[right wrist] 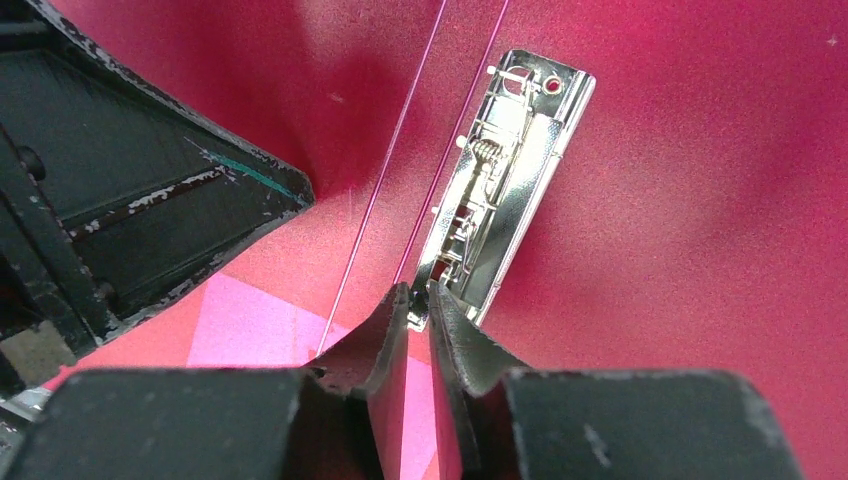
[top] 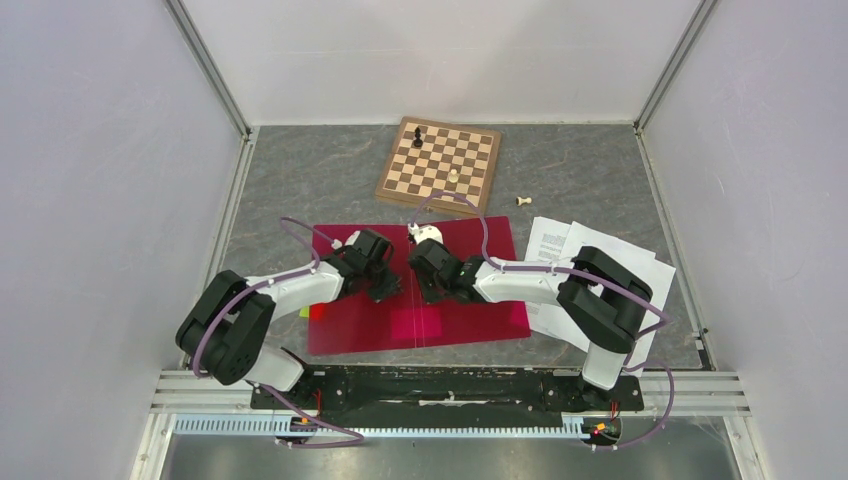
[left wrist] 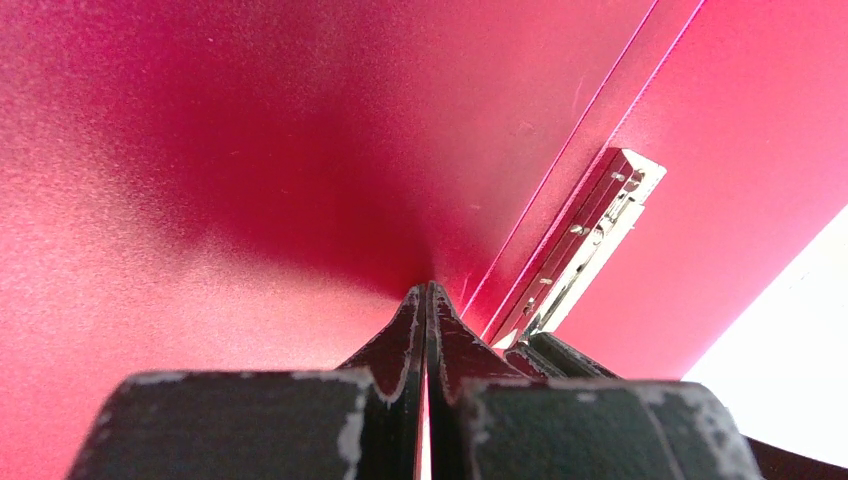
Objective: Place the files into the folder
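The crimson folder (top: 360,325) lies open and flat on the table in front of both arms. Its metal clip (right wrist: 500,170) sits beside the spine crease and also shows in the left wrist view (left wrist: 585,240). My left gripper (top: 385,290) is shut and empty, its tips (left wrist: 427,290) pressing down on the left cover (left wrist: 250,150) beside the crease. My right gripper (top: 425,290) is closed to a narrow slit on the near end of the clip (right wrist: 422,298). The files (top: 560,240), white printed sheets, lie on the table right of the folder, partly under my right arm.
A wooden chessboard (top: 440,165) with a black piece (top: 418,135) and a pale piece (top: 453,176) lies behind the folder. A loose pale piece (top: 523,201) lies right of it. White walls enclose the table on three sides.
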{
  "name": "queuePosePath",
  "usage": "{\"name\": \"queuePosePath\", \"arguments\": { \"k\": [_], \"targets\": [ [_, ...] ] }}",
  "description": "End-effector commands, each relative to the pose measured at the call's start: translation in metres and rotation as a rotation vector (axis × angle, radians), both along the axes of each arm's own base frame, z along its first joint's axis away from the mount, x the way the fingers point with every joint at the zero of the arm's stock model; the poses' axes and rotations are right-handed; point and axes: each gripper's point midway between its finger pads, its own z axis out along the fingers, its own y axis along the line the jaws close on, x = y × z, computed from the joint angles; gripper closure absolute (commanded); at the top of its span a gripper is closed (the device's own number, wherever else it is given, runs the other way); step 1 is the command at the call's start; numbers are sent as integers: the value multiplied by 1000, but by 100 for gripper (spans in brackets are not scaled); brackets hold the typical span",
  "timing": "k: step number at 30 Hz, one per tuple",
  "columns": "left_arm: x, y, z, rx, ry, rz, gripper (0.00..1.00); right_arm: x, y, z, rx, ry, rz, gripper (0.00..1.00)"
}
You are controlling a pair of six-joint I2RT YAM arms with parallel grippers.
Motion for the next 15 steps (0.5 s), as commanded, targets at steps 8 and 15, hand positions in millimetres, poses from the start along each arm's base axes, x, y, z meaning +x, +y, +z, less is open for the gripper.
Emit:
{"name": "queuePosePath", "arguments": {
  "k": [8, 15],
  "targets": [
    [-40, 46, -49, 225, 189, 52, 98, -19, -17, -22, -47, 43, 11, 86],
    [-45, 55, -53, 260, 208, 75, 98, -24, -35, -36, -134, 46, -3, 90]
  ]
}}
